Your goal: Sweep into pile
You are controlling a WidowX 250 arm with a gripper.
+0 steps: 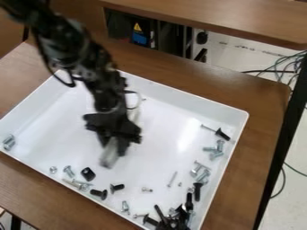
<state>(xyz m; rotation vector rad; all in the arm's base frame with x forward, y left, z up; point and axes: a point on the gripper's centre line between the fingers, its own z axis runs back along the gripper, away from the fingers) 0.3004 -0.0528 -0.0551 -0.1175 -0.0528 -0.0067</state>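
My black gripper (115,138) hangs over the middle of the white tray (237,134), shut on a blurred light-grey tool (110,155) whose lower end points toward the tray's near side. Silvery bolts (75,183) and a black square piece (88,174) lie along the tray's near left edge, with black screws (99,193) beside them. Toward the bottom corner is a dense heap of black and silver screws (174,220). More bolts (216,149) and a black-headed screw (222,134) lie near the right wall. Another bolt group (9,142) rests in the left corner.
The tray's raised walls surround the hardware on a brown wooden table (260,94). Behind it stand another wooden surface (240,20) and dark equipment (171,38). Loose cables (282,65) hang at the right, over the pale floor.
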